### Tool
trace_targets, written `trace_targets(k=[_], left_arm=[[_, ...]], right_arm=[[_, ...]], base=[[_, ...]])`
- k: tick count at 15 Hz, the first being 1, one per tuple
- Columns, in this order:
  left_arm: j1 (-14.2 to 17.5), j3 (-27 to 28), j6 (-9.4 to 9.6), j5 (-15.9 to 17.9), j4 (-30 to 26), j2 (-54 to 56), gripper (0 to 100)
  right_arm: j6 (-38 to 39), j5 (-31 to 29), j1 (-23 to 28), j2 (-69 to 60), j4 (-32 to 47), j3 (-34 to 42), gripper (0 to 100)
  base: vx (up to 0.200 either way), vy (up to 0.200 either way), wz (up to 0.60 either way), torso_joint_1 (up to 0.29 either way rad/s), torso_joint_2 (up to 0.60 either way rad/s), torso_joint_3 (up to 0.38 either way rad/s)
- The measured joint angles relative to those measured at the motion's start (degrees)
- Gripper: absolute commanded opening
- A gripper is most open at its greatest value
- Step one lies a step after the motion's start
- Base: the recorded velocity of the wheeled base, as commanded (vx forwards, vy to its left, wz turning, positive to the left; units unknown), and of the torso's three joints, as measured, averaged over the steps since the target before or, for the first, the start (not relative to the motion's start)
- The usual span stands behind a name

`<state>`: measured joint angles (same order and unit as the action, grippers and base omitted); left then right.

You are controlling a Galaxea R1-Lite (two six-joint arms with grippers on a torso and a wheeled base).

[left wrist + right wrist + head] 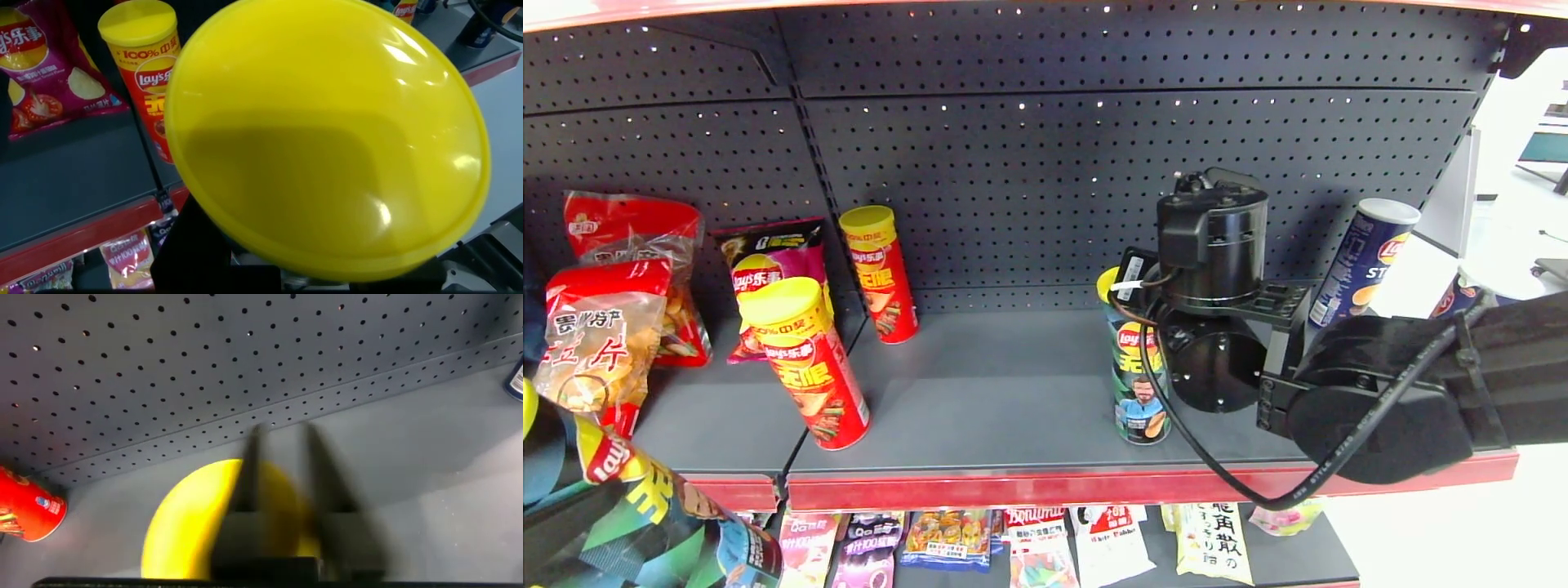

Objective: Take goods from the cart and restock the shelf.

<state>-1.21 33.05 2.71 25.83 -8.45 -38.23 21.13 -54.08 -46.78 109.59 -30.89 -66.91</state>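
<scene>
From my remote station, the left gripper [319,282] was clamped on a green-and-black cardboard chip tube [645,523], tilted, its yellow plastic lid [327,139] directly in front of that wrist's camera. Beyond the held tube, two red cardboard chip tubes with yellow lids [809,367] stood upright on the grey metal shelf [1013,392], with red snack bags [605,343] leaning further out on the left gripper's outer side.

Well apart towards the other end of the shelf, the right gripper [282,433] hung with its fingers narrowly parted over a green upright chip tube with a yellow lid [1139,384]. I could not tell whether they touched it. On that gripper's outer side, near the pegboard back, a dark blue chip tube with a white lid [1364,257] leaned, tilted.
</scene>
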Motion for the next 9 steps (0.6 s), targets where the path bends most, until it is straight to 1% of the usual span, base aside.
trace_targets(k=[9], left_arm=[[-0.02,0.00,0.02,0.00,0.00,-0.30,0]], right_arm=[[0.11,-0.02,0.11,0.00,0.10,0.00,0]], base=[[0.000,0.000,0.00,0.000,0.00,0.000]])
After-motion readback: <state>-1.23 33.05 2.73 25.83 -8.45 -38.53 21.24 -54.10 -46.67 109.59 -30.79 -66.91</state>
